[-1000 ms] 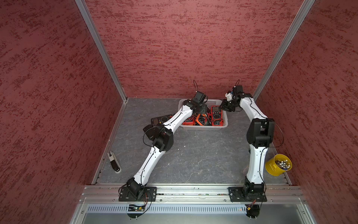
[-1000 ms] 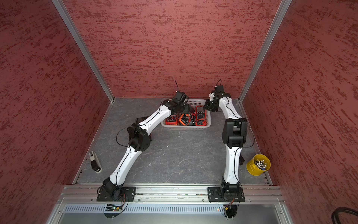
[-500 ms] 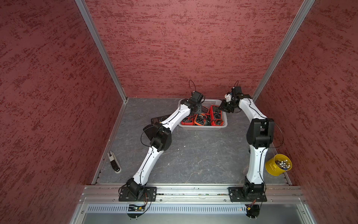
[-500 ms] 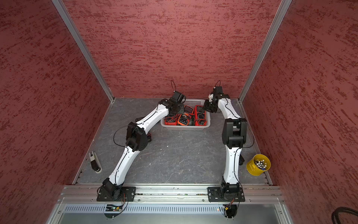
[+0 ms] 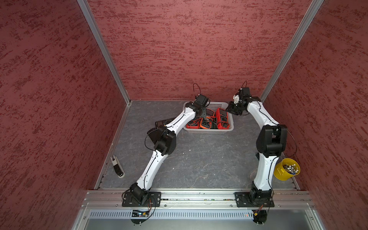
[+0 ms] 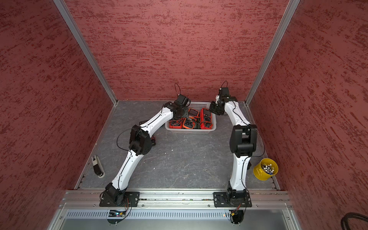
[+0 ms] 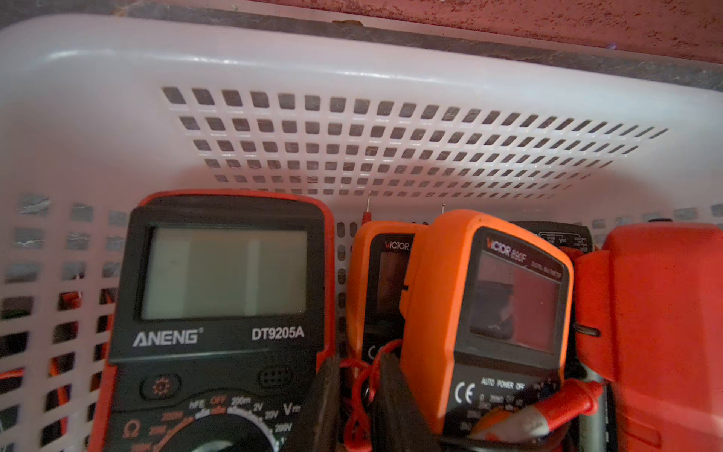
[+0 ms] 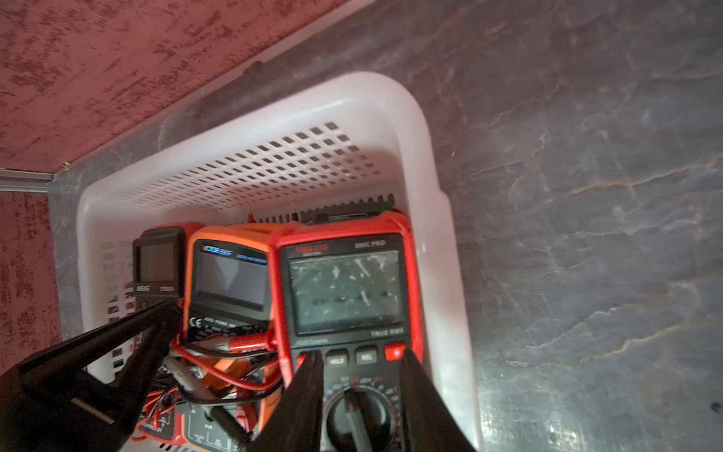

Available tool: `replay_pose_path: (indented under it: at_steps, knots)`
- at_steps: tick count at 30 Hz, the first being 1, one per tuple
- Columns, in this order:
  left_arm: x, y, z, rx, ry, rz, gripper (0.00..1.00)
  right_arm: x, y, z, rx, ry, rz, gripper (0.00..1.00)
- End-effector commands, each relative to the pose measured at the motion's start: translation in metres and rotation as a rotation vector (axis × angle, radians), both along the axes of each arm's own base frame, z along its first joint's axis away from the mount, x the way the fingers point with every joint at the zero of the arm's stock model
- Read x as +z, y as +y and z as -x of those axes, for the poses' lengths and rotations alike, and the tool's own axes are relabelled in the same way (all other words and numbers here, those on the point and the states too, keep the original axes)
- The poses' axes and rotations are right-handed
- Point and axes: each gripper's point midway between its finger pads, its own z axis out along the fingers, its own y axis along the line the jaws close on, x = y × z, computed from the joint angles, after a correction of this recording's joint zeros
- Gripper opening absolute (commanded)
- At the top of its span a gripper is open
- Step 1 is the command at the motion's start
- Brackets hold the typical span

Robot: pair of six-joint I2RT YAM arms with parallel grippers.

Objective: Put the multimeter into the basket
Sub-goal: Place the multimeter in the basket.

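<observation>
Since a second ago the left gripper [image 7: 359, 358] sits slightly nearer 9 o'clock in the white basket [image 5: 209, 130], jaws still closing. The right gripper [image 8: 360, 354] is part open. ANENG multimeter [image 7: 223, 313] lies inside, 9 o'clock side. Risk: red test leads [image 7: 352, 422] at the left tips snag on retract. Only the left wrist view shows this; top views hide it.

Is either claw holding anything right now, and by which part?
Left claw is still closing near a red lead wire; no clear grip yet. Right claw hovers empty over the red multimeter.
</observation>
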Motion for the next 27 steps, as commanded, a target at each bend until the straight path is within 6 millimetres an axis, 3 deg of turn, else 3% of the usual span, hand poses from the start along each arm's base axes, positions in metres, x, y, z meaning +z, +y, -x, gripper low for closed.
replay_pose_path:
  at_steps: [1, 3, 10, 14, 19, 27]
  knots:
    - [-0.004, 0.009, 0.011, 0.003, 0.045, -0.028, 0.23, 0.042, 0.018, -0.005, 0.034, -0.133, 0.046, 0.32]
    - [-0.005, 0.01, 0.011, 0.005, 0.048, -0.026, 0.22, 0.041, 0.03, -0.006, 0.058, -0.134, 0.043, 0.3]
    - [-0.007, 0.012, 0.015, 0.013, 0.062, -0.013, 0.22, 0.002, 0.068, -0.009, 0.147, -0.053, 0.111, 0.25]
    - [-0.009, 0.012, 0.016, 0.017, 0.069, -0.008, 0.21, -0.02, 0.065, -0.012, 0.124, 0.004, 0.178, 0.24]
    - [-0.009, 0.013, 0.015, 0.021, 0.067, -0.001, 0.2, -0.05, 0.047, -0.019, 0.079, 0.087, 0.298, 0.22]
    - [-0.006, 0.015, 0.014, 0.03, 0.063, 0.002, 0.2, -0.068, 0.052, -0.031, 0.094, 0.118, 0.299, 0.22]
